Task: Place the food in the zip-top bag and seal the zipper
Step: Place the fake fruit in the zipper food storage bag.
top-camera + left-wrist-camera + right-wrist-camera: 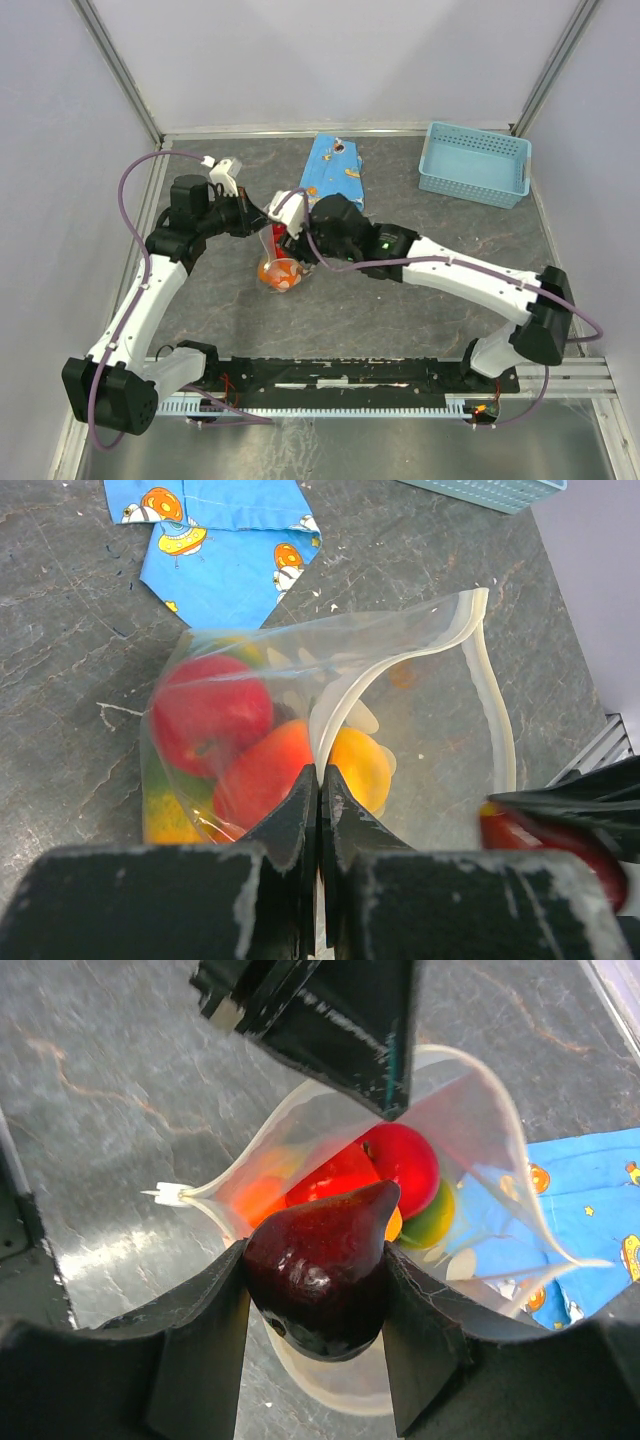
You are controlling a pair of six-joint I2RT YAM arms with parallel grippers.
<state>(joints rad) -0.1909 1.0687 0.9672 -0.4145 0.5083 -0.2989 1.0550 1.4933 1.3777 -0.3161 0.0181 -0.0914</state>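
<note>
The clear zip-top bag stands open mid-table, holding red, orange, yellow and green toy fruits. Its whitish zipper curves round the open mouth. My left gripper is shut on the near edge of the bag's mouth and holds it up; it shows at the top of the right wrist view. My right gripper is shut on a dark red fruit right above the open mouth of the bag.
A flat blue wrapper with orange prints lies just behind the bag. A light-blue mesh basket stands at the back right. Both arms crowd together over the bag at mid-table.
</note>
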